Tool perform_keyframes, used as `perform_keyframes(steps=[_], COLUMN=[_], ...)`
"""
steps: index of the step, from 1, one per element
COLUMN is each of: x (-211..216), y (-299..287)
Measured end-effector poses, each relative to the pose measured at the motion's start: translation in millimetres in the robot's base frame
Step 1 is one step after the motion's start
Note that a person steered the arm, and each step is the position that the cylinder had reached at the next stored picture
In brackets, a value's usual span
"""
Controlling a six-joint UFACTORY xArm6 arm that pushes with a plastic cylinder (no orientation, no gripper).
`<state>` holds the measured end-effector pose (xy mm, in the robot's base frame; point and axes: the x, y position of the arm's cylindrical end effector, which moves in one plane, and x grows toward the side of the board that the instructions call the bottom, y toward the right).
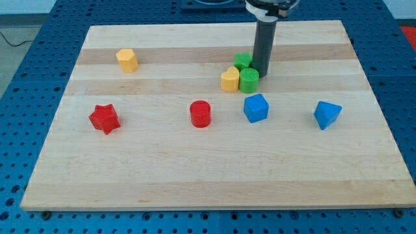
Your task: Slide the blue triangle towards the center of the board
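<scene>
The blue triangle (327,114) lies on the wooden board (162,169) at the view's right, a little below mid-height. My tip (262,73) stands near the view's top centre, well to the upper left of the blue triangle. The tip is right beside a green cylinder (249,80) and a second green block (243,62). A blue cube (256,108) lies below the tip and to the left of the triangle, just below the green cylinder.
A yellow block (230,79) touches the green cylinder on its left. A red cylinder (200,114) sits near the centre, a red star (104,118) at the left, and a yellow block (127,60) at the upper left.
</scene>
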<state>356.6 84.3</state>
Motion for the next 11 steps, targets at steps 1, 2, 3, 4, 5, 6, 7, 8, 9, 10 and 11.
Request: perform_keyframes(steps=[1,2,3,4,5,6,7,8,9,10,11], x=[0,17,70,115,117,106,102,102,112,127,138], y=[54,139,193,193,152,93,40,46,55,46,16])
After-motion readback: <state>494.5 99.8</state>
